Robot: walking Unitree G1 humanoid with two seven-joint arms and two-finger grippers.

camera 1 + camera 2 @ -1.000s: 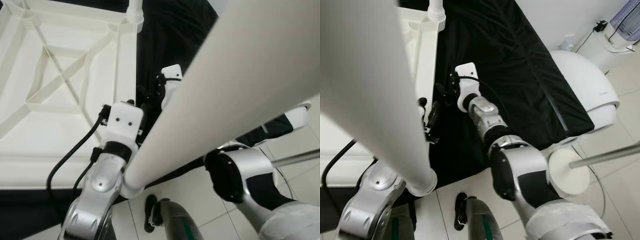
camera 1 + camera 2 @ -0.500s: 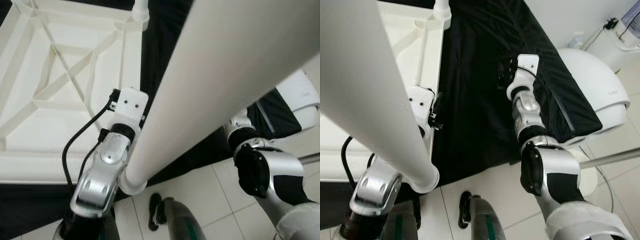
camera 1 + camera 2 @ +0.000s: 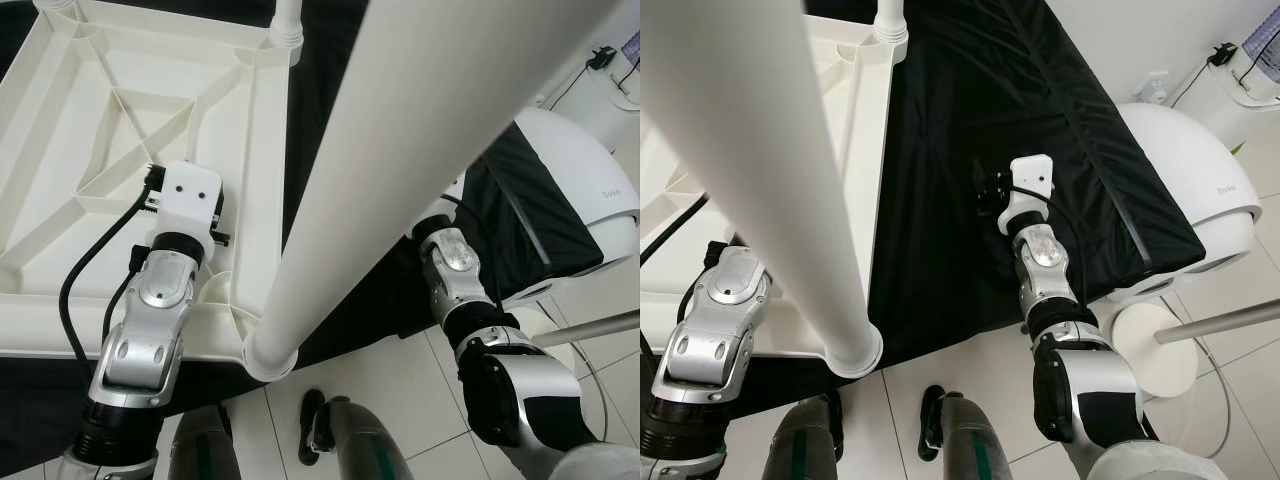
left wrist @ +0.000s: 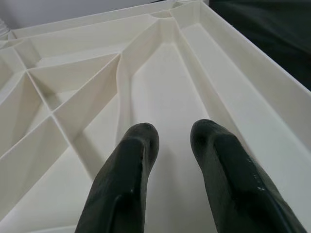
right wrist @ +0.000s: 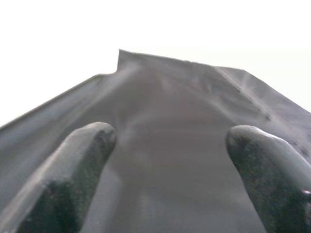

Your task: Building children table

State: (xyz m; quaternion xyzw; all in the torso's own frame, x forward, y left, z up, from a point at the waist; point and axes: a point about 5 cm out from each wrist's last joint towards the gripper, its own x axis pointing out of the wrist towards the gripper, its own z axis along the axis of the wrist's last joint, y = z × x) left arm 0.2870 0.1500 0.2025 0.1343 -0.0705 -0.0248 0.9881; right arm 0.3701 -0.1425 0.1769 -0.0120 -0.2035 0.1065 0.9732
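A: Black cloth (image 3: 970,120) covers the surface, white tile floor (image 3: 960,400) below. Tabletop (image 3: 110,130) lies upside down on it, ribs up.

B: Legs?

A: One leg (image 3: 400,150) is seated in the near corner socket and rises toward the camera; another leg (image 3: 284,18) stands at the far corner.

B: End effectors?

A: Left end effector (image 4: 172,145) hangs over a rib channel inside the tabletop, fingers narrow with a small gap, holding nothing. Right end effector (image 5: 170,165) sits over the cloth beside the tabletop, fingers wide apart, empty.

B: Step?

A: Probably going for the next leg or checking the seated one; can't see any loose leg. I'd say brace the tabletop rim with the left, keep each leg straight over its socket and press down square so it doesn't jam crooked.
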